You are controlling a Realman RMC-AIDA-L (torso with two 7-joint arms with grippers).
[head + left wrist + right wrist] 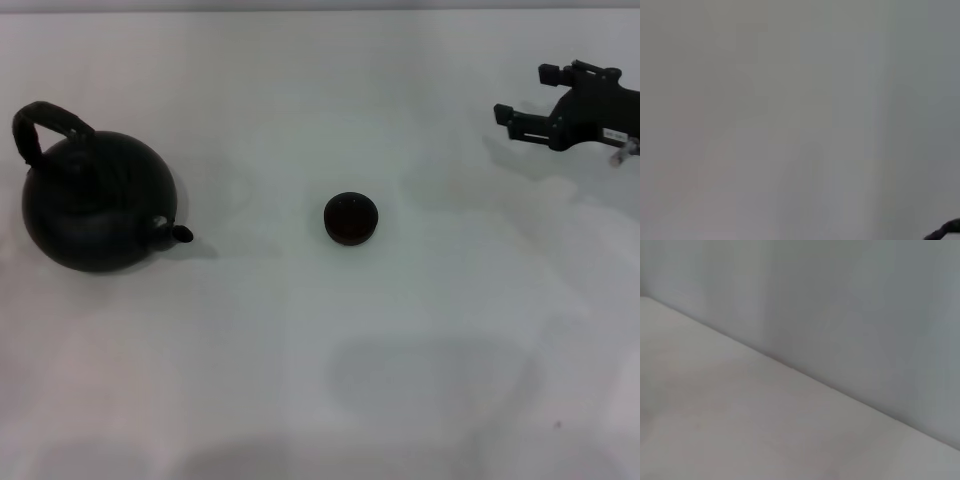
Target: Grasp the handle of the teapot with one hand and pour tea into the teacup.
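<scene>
Only the head view shows the things of the task whole. The teapot (98,202) is seen at the left side of the white table (400,380), round and black, with its short spout (178,234) pointed toward the middle. The handle (45,125) is arched up over the pot's far left side, and nothing is touching it. The teacup (351,218) is set near the middle of the table, small and dark, well apart from the pot and on the side its spout points to.

The right gripper (520,94) is seen at the far right, up near the back of the table, well apart from the cup. Its two black fingers are spread apart and nothing is held between them. The left gripper is not seen in any view, so how its fingers stand cannot be told.

The left wrist view is filled by a plain pale grey surface, with only a thin dark curved bit (946,230) at one corner; what it is cannot be told. The right wrist view shows the pale table meeting a grey wall (865,315) along a slanted line. Neither wrist view shows the cup.
</scene>
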